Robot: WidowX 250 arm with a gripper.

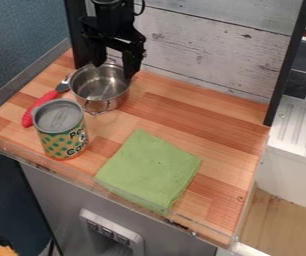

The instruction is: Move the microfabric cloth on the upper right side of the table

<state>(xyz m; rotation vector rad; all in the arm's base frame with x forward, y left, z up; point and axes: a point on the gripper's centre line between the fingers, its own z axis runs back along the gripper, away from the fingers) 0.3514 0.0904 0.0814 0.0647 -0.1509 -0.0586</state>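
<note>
Gripper [114,71] spread apart over steel pot [101,89]; green cloth [149,169] ungrasped by front edge of table [182,106], whole move to upper right corner left.

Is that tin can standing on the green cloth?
No, the can stands on the wooden tabletop, beside the green cloth.

Wooden desk [230,132], green cloth [149,169] near front edge, metal pot [101,89] behind can [63,134] at left, red-handled utensil [42,103] beside both

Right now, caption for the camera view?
Gripper over steel pot; can, red-handled utensil and folded green cloth on wooden tabletop.
</note>
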